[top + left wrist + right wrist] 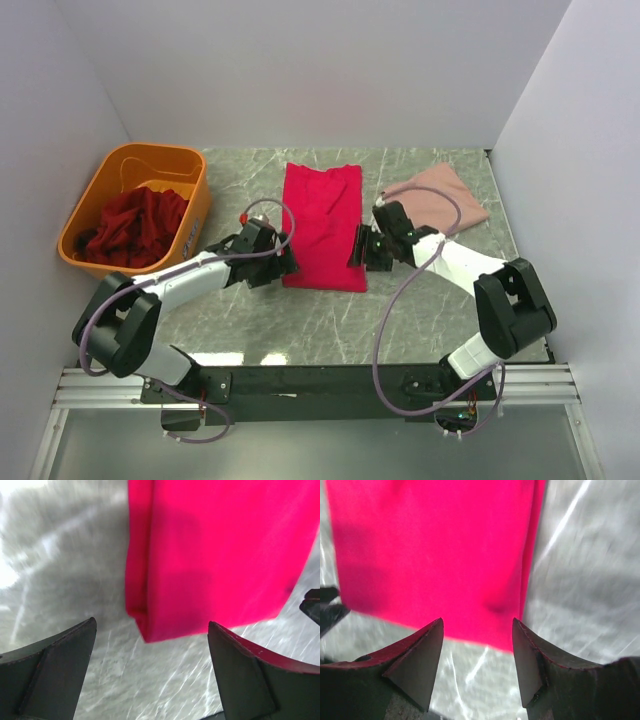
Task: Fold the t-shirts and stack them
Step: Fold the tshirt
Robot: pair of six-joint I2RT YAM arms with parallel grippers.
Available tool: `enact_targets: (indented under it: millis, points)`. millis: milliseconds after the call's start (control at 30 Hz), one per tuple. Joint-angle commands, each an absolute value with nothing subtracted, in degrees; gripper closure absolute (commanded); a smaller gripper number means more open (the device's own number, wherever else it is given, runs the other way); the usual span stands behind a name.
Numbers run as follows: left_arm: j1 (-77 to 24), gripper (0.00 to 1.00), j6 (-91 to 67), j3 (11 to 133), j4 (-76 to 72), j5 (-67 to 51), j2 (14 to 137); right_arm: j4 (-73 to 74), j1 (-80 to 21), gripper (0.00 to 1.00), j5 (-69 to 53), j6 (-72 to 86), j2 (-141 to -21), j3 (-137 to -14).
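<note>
A bright crimson-pink t-shirt (322, 222) lies folded into a long strip in the middle of the table. My left gripper (287, 262) is open and empty just off its near left corner (145, 625). My right gripper (355, 262) is open and empty just off its near right corner (520, 630). A pale salmon-pink t-shirt (440, 200) lies folded at the back right. Dark maroon-red t-shirts (135, 225) are heaped in the orange tub.
The orange plastic tub (185, 165) stands at the back left. White walls close the table on three sides. The grey marble tabletop (330, 320) shows between the crimson shirt and the arm bases.
</note>
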State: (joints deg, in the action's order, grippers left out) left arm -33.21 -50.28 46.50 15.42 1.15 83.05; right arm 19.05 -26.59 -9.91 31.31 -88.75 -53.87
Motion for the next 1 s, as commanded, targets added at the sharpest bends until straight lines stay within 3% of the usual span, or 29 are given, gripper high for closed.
enact_targets:
  millis: [0,333,533,633,767,900,967]
  points:
    - [-33.6,0.03,-51.9,43.3,10.3,-4.8,81.7,14.8,-26.5,0.37,-16.0,33.2,-85.9,-48.7]
    - [-33.4,0.38,-53.4,42.3,11.3,-0.2,84.6,13.8,-26.5,0.42,-16.2,34.1,-86.0,-42.4]
    - [-32.6,0.39,-53.4,41.9,8.7,-0.5,86.0,14.2,-26.5,0.43,-14.6,33.7,-87.5,-42.4]
    - [-32.3,0.47,-53.1,42.7,9.0,-1.3,87.8,14.8,-26.5,0.44,-13.7,33.7,-88.0,-42.5]
    - [-32.2,0.70,-52.7,42.3,8.3,-3.4,88.9,15.1,-26.6,0.48,-14.1,33.6,-88.1,-42.4]
    - [-32.3,0.99,-52.3,40.9,7.6,-4.1,89.5,12.0,-26.5,0.52,-18.1,35.3,-88.4,-40.4]
    - [-32.2,0.99,-52.3,40.3,7.7,-4.2,89.7,9.0,-26.6,0.56,-21.9,37.3,-89.0,-38.2]
